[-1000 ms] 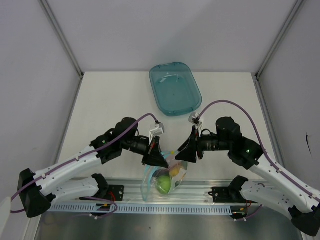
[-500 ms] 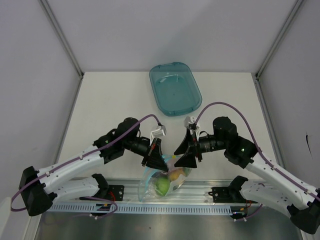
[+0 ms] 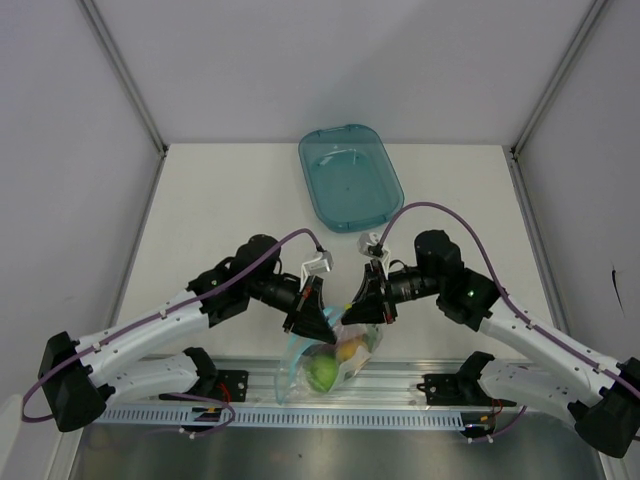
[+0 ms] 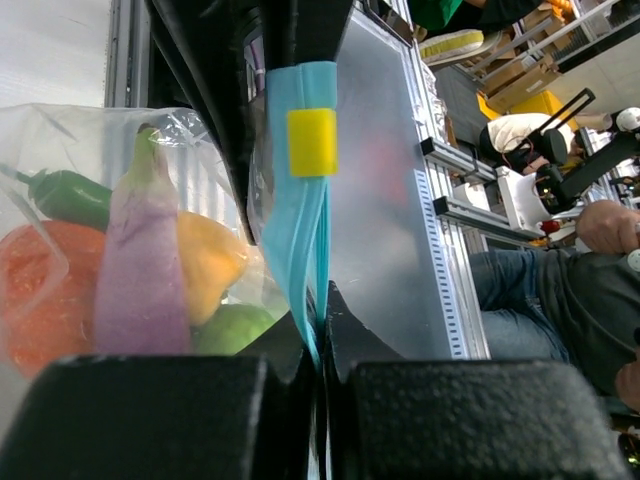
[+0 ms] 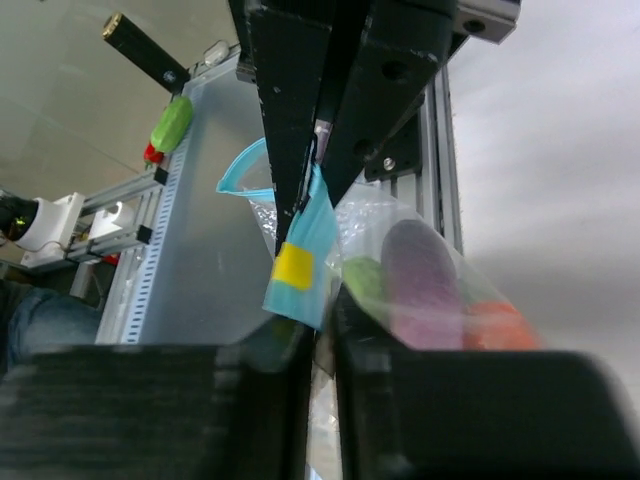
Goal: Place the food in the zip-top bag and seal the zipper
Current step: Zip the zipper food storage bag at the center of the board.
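From above, the zip-top bag (image 3: 330, 362) hangs between the two arms over the near edge of the table (image 3: 220, 200). The left gripper (image 3: 318, 325) and right gripper (image 3: 362, 312) meet at its top, and the teal tray (image 3: 350, 180) lies well apart at the far side. This view shows only a light green fruit (image 3: 322, 372) and a yellow piece (image 3: 350, 348) through the plastic, and the jaws are too small to judge. The left wrist camera settles it: the left gripper (image 4: 320, 315) is pinched tight on the zipper (image 4: 300, 230), with a yellow slider (image 4: 312, 142) farther up the strip. Inside the bag sit a purple eggplant (image 4: 135, 270), a dark green pepper (image 4: 65, 195) and an orange-red piece (image 4: 40, 290). From the right wrist, the right gripper (image 5: 318, 320) has its fingers drawn close on the same blue strip just below the slider.
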Available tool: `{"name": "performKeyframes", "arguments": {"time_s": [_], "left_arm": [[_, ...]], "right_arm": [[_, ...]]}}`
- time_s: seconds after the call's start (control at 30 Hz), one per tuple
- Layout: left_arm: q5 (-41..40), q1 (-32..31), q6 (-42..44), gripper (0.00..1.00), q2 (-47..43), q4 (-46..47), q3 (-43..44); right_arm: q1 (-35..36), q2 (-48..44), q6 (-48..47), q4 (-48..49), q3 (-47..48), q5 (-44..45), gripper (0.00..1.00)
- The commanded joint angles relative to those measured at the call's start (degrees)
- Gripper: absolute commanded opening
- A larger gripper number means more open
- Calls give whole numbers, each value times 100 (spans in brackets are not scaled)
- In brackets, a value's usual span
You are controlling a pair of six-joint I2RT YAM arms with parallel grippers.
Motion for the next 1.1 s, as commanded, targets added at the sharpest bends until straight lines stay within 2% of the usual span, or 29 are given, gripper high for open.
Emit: {"name": "performKeyframes", "arguments": {"time_s": [0.0,0.03,0.1,0.17,0.2,0.23,0.37,0.57,0.73,0.9,1.07], "left_arm": [[51,18,141,11,-73,-25,171],[-46,18,176,16,-109,-78,189],[-667,10,351,39,-258,-350,259],[-1100,9,501,49,-600,-439,356],[-1346,9,519,57,-749,-387,347],[-1748,9,528,59,-898,-317,312],[-2499,9,633,59,-1260,-245,418],[-3236,-104,685,51,-1339,-105,628],[-3493,-228,862,45,-1182,-316,839],[-3598,-351,923,45,-1207,-298,839],[-3888,-597,1125,51,-1251,-404,839]], "right_arm": [[16,-12,157,410,76,77,1],[16,-21,262,410,76,130,0],[34,-21,464,462,41,218,0],[60,-21,814,489,5,401,0],[78,-12,947,489,-12,464,0],[95,-3,1061,472,-30,499,0],[297,32,1493,366,-39,789,0],[491,32,1783,129,137,1246,0],[693,102,1959,-125,426,1624,0],[799,225,2187,-328,603,1949,0],[799,339,2468,-434,699,2116,0]]}}
